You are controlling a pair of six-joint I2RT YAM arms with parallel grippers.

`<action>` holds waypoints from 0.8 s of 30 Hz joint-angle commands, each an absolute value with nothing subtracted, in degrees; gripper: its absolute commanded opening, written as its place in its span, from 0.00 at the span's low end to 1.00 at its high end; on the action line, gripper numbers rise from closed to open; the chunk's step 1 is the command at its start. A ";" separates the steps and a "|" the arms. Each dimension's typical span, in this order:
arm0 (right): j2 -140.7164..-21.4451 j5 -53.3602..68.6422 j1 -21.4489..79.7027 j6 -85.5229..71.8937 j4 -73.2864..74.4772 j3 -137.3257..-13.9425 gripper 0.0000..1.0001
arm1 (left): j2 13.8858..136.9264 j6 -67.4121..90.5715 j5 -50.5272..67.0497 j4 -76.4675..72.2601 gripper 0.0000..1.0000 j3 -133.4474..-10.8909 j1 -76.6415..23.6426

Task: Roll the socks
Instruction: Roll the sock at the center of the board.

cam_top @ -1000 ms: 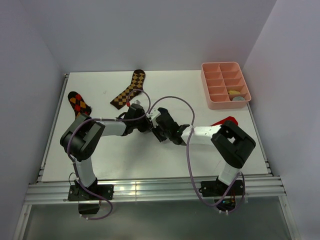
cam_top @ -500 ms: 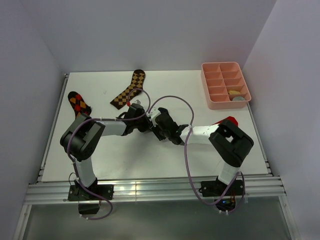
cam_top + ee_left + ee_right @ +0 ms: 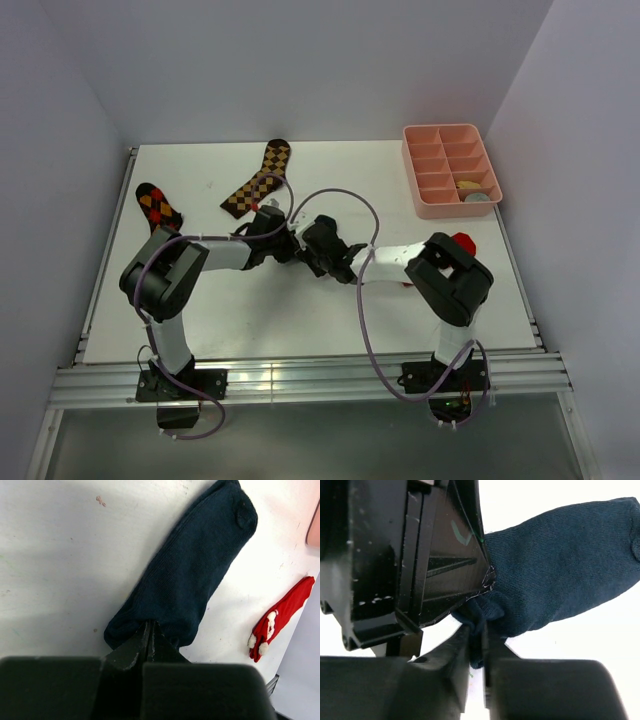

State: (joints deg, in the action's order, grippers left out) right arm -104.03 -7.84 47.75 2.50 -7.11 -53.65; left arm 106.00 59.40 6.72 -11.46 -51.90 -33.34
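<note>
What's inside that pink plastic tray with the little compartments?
A mustard yellow item and a grey item sit in the tray's two nearest right-hand compartments. The rest look empty; dividers hide some floor.

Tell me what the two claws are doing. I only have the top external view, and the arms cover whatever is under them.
Observer: The left wrist view shows the left claw shut on one end of a navy sock.
Operator: And the right one?
Observer: The right wrist view shows the right claw pinching a fold of that sock's edge, right beside the left claw.
Operator: Is the sock rolled at all?
Observer: No, apart from that pinched end it lies flat and stretched out on the table.
</note>
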 commanded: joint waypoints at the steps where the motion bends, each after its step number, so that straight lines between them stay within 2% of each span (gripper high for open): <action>1: -106.43 -7.21 47.90 0.09 -2.56 -55.98 0.14 | 106.88 56.78 6.15 -7.03 0.01 -52.65 -34.28; 2: -106.61 -6.16 47.90 -1.48 -0.63 -56.33 0.09 | 106.61 56.52 5.80 -6.77 0.01 -52.82 -34.28; 3: -106.70 -5.72 47.99 -2.19 -0.44 -57.03 0.00 | 106.00 56.51 4.76 -6.51 0.01 -52.82 -34.19; 6: -107.14 -1.95 47.38 -6.14 5.26 -58.79 0.00 | 103.99 56.69 2.56 -5.19 0.06 -53.17 -34.10; 10: -107.40 6.14 45.62 -13.16 9.22 -61.35 0.00 | 100.82 57.83 -3.56 -1.94 0.21 -54.05 -33.58; 12: -107.66 11.30 44.74 -16.59 9.93 -62.05 0.00 | 98.54 59.58 -5.27 -0.71 0.25 -53.88 -32.79; 15: -108.80 17.38 42.72 -20.47 9.06 -62.23 0.00 | 95.29 61.69 -7.38 -0.53 0.37 -52.74 -31.56; 16: -109.24 21.58 42.19 -23.26 8.44 -62.14 0.00 | 94.40 62.05 -7.82 -0.44 0.46 -52.39 -31.20; 21: -112.32 30.05 39.03 -29.52 5.54 -62.48 0.00 | 88.09 64.86 -9.84 -0.18 0.63 -48.70 -29.18; 24: -113.99 32.86 38.41 -31.80 5.98 -63.72 0.00 | 84.31 66.35 -11.16 -0.18 0.64 -46.06 -28.48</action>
